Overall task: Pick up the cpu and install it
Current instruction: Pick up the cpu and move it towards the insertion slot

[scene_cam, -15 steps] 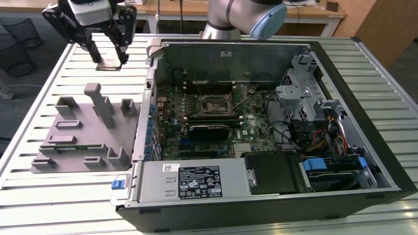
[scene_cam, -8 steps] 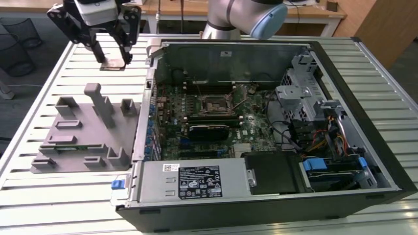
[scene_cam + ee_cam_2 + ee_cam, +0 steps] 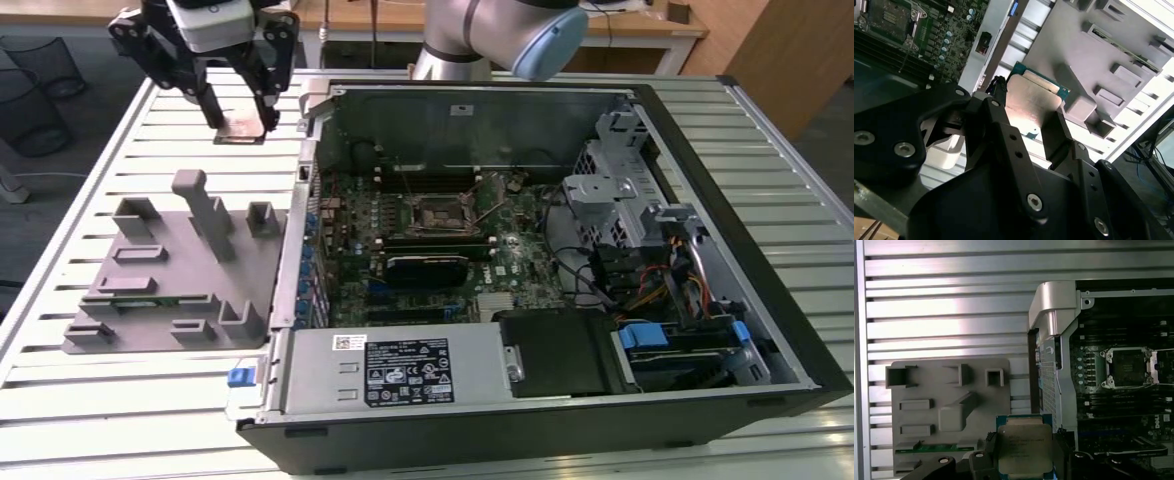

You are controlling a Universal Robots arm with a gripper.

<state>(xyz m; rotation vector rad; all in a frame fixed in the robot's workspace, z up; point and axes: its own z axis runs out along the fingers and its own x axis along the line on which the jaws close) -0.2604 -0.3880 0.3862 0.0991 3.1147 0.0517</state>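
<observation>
Pincer [image 3: 240, 124] jaws are closed on the cpu [image 3: 242, 131], one finger on each of two opposite edges. It hangs clear above the slatted metal surface [image 3: 120, 400], at about eleven o'clock in the exterior view. In both wrist views the chip lies flat between the fingers with its silvery top showing and a thin green rim around it.

The pick-up half of the job looks done: the cpu is off the grey fixture [image 3: 174, 270], which sits on the surface at about six o'clock from the pincer, in the exterior view. Installing is what remains. The socket [image 3: 441, 212] on the motherboard [image 3: 400, 250] lies inside the open computer case [image 3: 787, 250], at roughly four o'clock from the pincer and well apart from it. Its dark centre looks unoccupied, though whether its retaining frame stands open I cannot tell.

As for writing, the cpu's lid carries faint engraved lines in the first wrist view, too dim to make out. A black-and-white printed label [image 3: 407, 370] sits on the power supply housing at six o'clock from the socket, with a small white sticker [image 3: 350, 341] at its ten o'clock. A white logo is printed on the board near the socket; none of this print is read off here
</observation>
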